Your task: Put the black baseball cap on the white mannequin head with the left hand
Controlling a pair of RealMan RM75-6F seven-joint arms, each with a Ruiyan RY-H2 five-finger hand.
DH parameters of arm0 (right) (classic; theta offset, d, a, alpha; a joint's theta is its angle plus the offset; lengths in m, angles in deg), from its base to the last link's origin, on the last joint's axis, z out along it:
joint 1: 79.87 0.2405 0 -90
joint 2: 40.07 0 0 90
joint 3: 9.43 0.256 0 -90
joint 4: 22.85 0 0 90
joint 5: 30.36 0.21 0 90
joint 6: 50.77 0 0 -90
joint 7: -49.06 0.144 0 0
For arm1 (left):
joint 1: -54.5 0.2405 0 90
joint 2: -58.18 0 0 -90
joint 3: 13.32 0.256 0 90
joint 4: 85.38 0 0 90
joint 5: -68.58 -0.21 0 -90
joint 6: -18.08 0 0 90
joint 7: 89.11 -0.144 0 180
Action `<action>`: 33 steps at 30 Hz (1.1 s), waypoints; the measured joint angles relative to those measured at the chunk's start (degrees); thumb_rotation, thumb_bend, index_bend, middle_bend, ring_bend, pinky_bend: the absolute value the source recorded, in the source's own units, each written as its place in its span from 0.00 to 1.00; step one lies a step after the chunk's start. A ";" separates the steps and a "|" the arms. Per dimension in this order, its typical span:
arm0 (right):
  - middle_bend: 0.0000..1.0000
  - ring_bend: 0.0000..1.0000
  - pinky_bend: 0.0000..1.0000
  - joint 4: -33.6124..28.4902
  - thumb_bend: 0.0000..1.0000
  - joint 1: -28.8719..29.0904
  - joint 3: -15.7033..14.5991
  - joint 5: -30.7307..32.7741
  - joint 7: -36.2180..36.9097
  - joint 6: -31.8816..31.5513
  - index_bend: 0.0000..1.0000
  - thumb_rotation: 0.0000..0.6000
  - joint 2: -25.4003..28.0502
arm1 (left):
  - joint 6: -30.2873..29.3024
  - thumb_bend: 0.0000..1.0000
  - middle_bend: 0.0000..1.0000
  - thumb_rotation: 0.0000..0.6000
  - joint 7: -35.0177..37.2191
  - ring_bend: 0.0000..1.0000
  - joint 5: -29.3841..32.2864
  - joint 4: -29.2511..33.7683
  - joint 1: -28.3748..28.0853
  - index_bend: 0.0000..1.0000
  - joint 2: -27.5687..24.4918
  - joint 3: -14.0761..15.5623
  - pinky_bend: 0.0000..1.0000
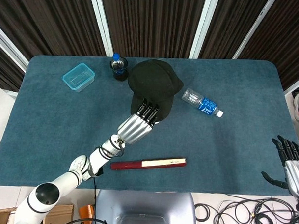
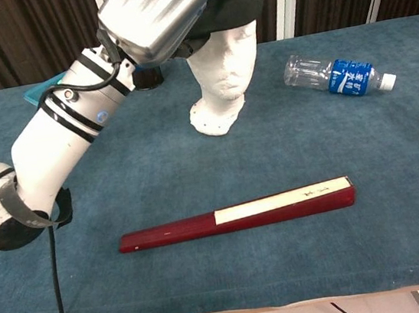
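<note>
The cap (image 1: 154,86) sits over the crown of the mannequin head (image 2: 224,69), and from your head camera it covers that head almost wholly, with only a thin pale edge showing below its near rim. From the chest camera you see the cap's dark rim across the forehead, brim toward the camera, while the white face, neck and base stand upright on the table (image 1: 50,133). Your left hand (image 1: 137,125) reaches in from the lower left, with its dark fingers (image 1: 148,111) laid on the near edge of the cap and opening to release it there. In the chest view the silver back of that hand fills the upper left and hides part of the cap, so you cannot see from there how the fingertips open. Your right hand (image 1: 291,165) hangs at the lower right corner, off the table edge, fingers spread and holding nothing. A clear bottle with a blue label (image 1: 202,103) lies on its side just right of the mannequin head. A dark bottle with a blue top (image 1: 118,66) stands behind the cap on its left. A blue lidded box (image 1: 78,76) rests near the far left corner. A long red and white bar (image 2: 237,214) lies flat near the front edge, well apart from the mannequin head.
</note>
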 measured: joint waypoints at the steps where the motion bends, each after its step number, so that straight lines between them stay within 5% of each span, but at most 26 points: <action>1: 0.00 0.00 0.00 -0.05 0.12 0.01 -0.01 -0.01 -0.13 0.01 0.00 1.00 -0.03 | 0.00 0.26 0.22 1.00 -0.33 0.24 0.02 0.72 0.22 0.16 0.00 0.07 0.31; 6: 0.00 0.00 0.00 -0.15 0.12 -0.01 0.11 0.26 -0.66 -0.05 0.00 1.00 -0.17 | -0.09 0.21 0.13 1.00 -1.33 0.14 0.17 6.54 1.95 0.08 -1.38 0.50 0.27; 16: 0.00 0.00 0.00 -0.54 0.12 0.03 0.08 0.55 -3.01 0.12 0.00 1.00 -0.78 | -2.07 0.21 0.12 1.00 -4.10 0.12 0.65 24.81 9.60 0.07 -9.90 2.40 0.26; 22: 0.00 0.00 0.00 -0.82 0.12 0.22 0.12 1.10 -4.64 0.68 0.00 1.00 -1.27 | -5.00 0.22 0.12 1.00 -5.42 0.11 2.59 39.62 19.69 0.06 -19.73 5.57 0.23; 27: 0.00 0.00 0.00 -1.10 0.12 0.56 0.19 1.69 -6.65 1.41 0.00 1.00 -1.89 | -5.63 0.24 0.13 1.00 -3.71 0.13 10.81 52.03 30.83 0.03 -30.46 8.43 0.22; 30: 0.00 0.00 0.00 -1.43 0.12 0.81 0.19 1.83 -8.38 1.74 0.00 1.00 -2.48 | -4.23 0.25 0.14 1.00 1.10 0.17 16.98 59.35 35.54 0.02 -37.89 10.34 0.21; 33: 0.00 0.00 0.00 -1.67 0.12 1.01 0.17 2.12 -10.03 2.13 0.00 1.00 -3.07 | -3.57 0.25 0.10 1.00 9.01 0.10 19.57 63.34 39.30 0.01 -43.49 12.02 0.17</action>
